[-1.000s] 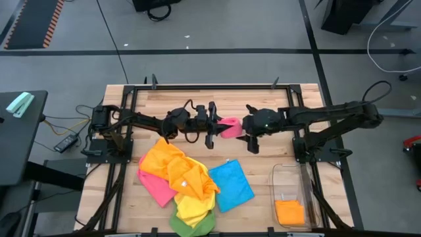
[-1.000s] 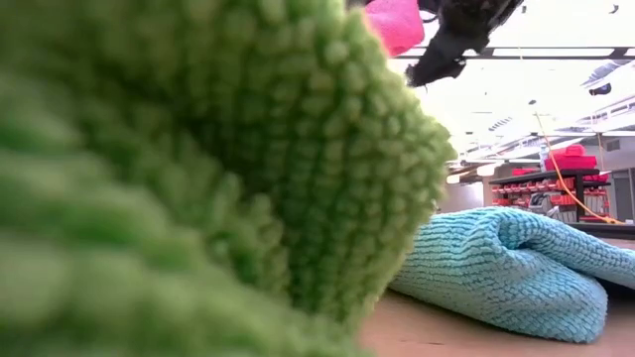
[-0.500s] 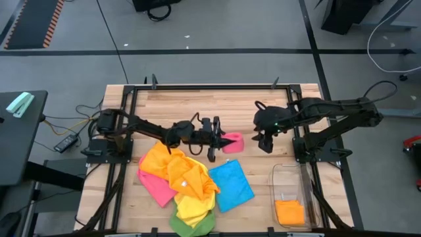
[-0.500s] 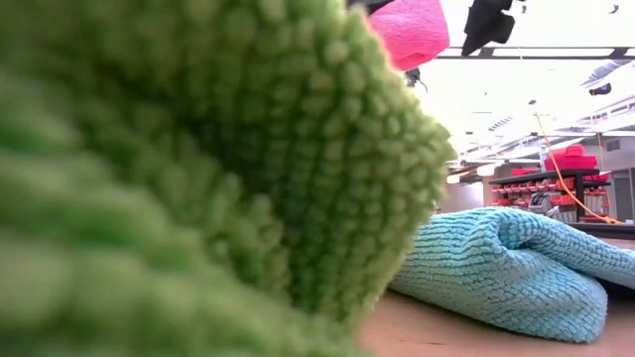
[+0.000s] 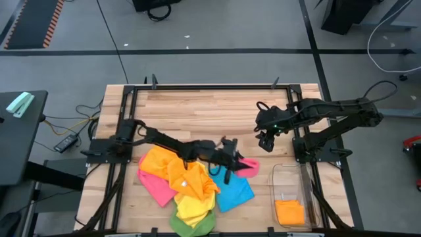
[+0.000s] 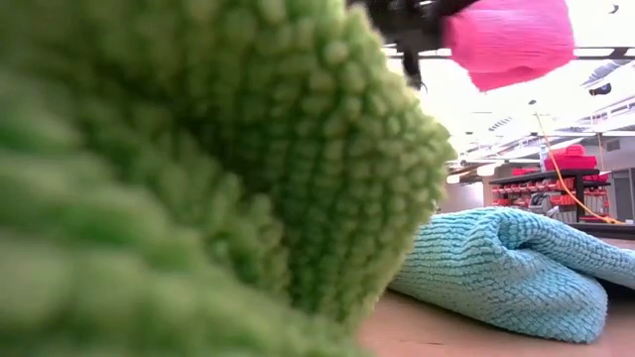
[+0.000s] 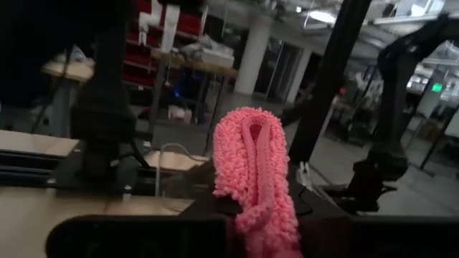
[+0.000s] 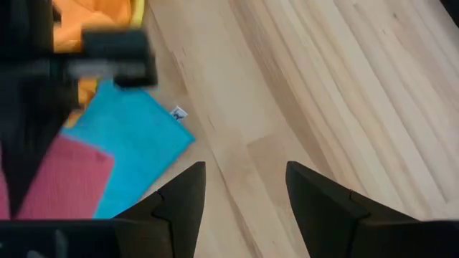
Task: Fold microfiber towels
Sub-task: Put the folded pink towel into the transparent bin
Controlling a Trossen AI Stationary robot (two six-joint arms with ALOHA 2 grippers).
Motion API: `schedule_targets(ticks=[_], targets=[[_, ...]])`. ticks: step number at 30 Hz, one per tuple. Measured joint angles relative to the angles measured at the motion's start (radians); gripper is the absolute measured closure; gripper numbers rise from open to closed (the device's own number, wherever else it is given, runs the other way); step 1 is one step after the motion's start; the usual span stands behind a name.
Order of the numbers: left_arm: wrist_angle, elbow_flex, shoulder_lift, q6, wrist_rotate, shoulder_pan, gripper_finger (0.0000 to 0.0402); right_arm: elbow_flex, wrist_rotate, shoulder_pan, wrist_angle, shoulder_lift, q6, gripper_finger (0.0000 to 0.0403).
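Pink microfiber towel (image 5: 248, 164), folded: pinched in left gripper (image 5: 231, 162) fingers, apparently bound for bin (image 5: 290, 184); right gripper (image 5: 265, 139) open, empty.

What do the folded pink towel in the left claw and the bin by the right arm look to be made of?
Folded pink towel: soft looped microfiber, matte; its nubby pile shows clearly in the left wrist view, pinched in the left claw. Bin: apparently clear, glossy plastic; the wood and an orange towel show through its walls.
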Motion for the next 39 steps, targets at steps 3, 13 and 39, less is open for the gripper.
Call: schedule_targets(ticks=[3, 13, 39], targets=[[-0.103, 0.111, 0.054, 0.034, 0.000, -0.028, 0.0358, 0.000, 0.000, 0.000, -0.001, 0.000, 0.002, 0.0201], [-0.330, 0.483, 0.253, 0.136, 0.003, -0.078, 0.0370, 0.000, 0.000, 0.000, -0.012, 0.000, -0.038, 0.0201], [-0.506, 0.664, 0.343, 0.936, -0.297, -0.103, 0.0371, 0.000, -0.024, 0.443, -0.170, -0.009, 0.182, 0.0201]])
